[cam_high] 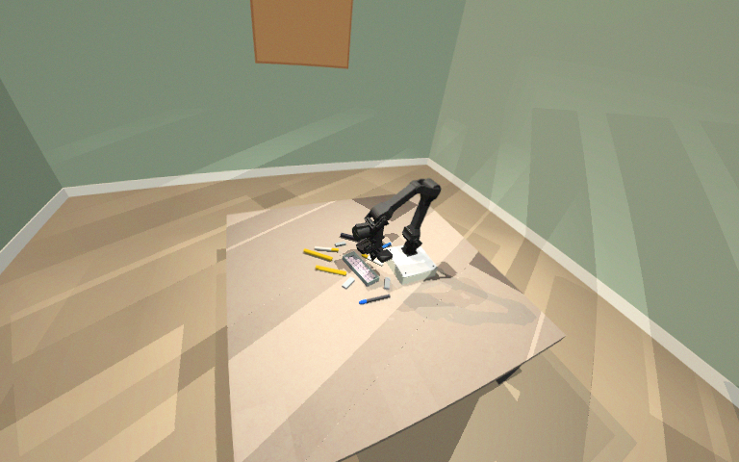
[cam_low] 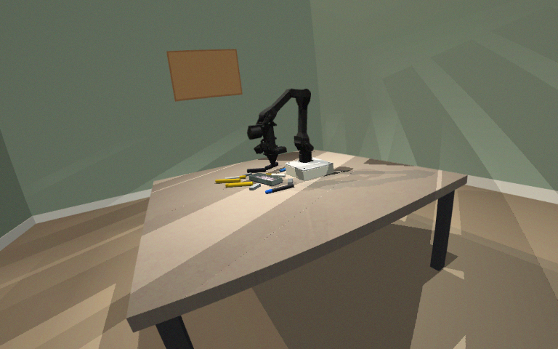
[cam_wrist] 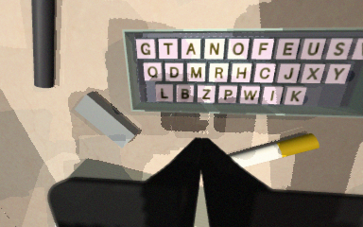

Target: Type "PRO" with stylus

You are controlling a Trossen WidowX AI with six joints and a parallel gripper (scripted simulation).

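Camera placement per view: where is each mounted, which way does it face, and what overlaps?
Top: high off the table, angled down across the room corner; whole arm and its white base box show.
Exterior: lower, off the table's side, looking slightly down across the tabletop; whole arm again, plus table legs.
Wrist: apparently on the arm by the gripper, looking down past its shut fingers at the keyboard.
Top and exterior share the corkboard and a similar heading.

The closed gripper (cam_wrist: pixel 200 144) points up at lower centre; the letter keyboard (cam_wrist: pixel 251 113) spans the upper right.
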